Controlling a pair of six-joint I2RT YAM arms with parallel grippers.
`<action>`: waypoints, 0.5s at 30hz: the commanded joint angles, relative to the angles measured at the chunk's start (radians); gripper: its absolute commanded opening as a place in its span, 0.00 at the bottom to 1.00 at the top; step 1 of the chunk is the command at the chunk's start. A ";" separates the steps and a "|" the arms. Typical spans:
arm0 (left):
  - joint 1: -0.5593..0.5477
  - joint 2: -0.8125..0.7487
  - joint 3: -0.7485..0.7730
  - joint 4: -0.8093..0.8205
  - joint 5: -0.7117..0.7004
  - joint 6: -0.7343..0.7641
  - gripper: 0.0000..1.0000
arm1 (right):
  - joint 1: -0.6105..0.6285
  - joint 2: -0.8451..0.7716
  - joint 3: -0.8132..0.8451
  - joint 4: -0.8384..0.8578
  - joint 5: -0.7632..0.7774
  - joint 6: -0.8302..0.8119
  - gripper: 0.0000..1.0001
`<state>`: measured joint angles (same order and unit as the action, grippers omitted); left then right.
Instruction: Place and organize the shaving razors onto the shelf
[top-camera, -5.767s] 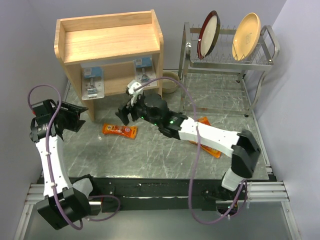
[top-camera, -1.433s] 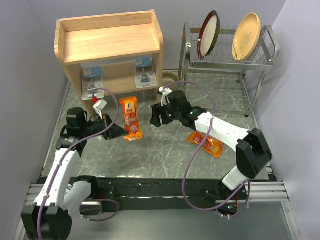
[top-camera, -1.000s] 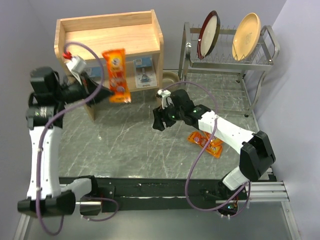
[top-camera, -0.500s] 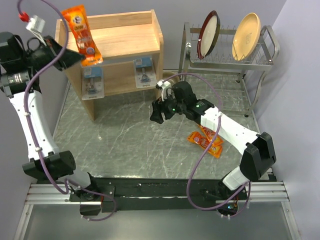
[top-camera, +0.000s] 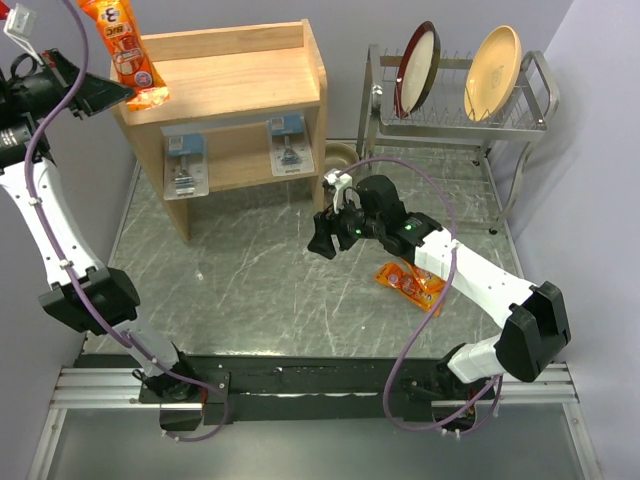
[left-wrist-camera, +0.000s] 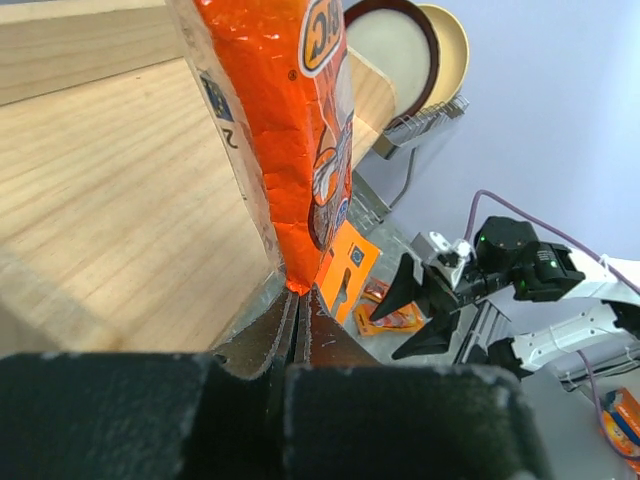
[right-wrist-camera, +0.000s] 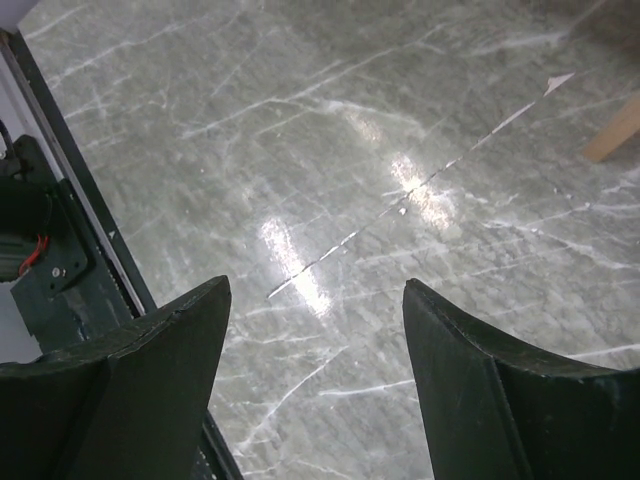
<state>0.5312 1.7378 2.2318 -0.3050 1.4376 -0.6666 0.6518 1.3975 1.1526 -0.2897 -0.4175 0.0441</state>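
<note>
My left gripper (top-camera: 126, 93) is shut on the lower end of an orange razor pack (top-camera: 124, 47), which it holds upright over the left end of the wooden shelf's top tier (top-camera: 230, 85). In the left wrist view the pack (left-wrist-camera: 295, 120) rises from the closed fingertips (left-wrist-camera: 297, 297) beside the top board (left-wrist-camera: 100, 200). Two clear blister razor packs (top-camera: 185, 161) (top-camera: 287, 141) stand on the lower tier. More orange packs (top-camera: 411, 282) lie overlapping on the table to the right. My right gripper (top-camera: 324, 240) hovers open over bare marble (right-wrist-camera: 315, 290), left of those packs, holding nothing.
A wire dish rack (top-camera: 455, 120) with a dark red plate (top-camera: 416, 68) and a yellow plate (top-camera: 492, 60) stands right of the shelf. A round bowl (top-camera: 342, 158) sits between them. The shelf's leg (right-wrist-camera: 612, 132) shows in the right wrist view.
My left arm has lifted the orange pack from the table up and leftward to the shelf's top left corner. The right gripper has stayed open and drifted slightly to the right.
</note>
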 joint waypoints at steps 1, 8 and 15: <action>0.055 0.022 0.055 0.102 0.073 -0.068 0.01 | -0.006 -0.034 -0.016 0.055 -0.015 0.008 0.77; 0.036 0.068 0.046 0.087 0.038 -0.027 0.01 | -0.007 -0.002 -0.008 0.063 -0.029 0.019 0.77; -0.010 0.124 0.132 -0.191 -0.109 0.179 0.01 | -0.006 0.018 0.004 0.061 -0.032 0.023 0.77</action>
<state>0.5388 1.8423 2.2684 -0.3290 1.4231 -0.6415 0.6518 1.4036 1.1435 -0.2687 -0.4385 0.0620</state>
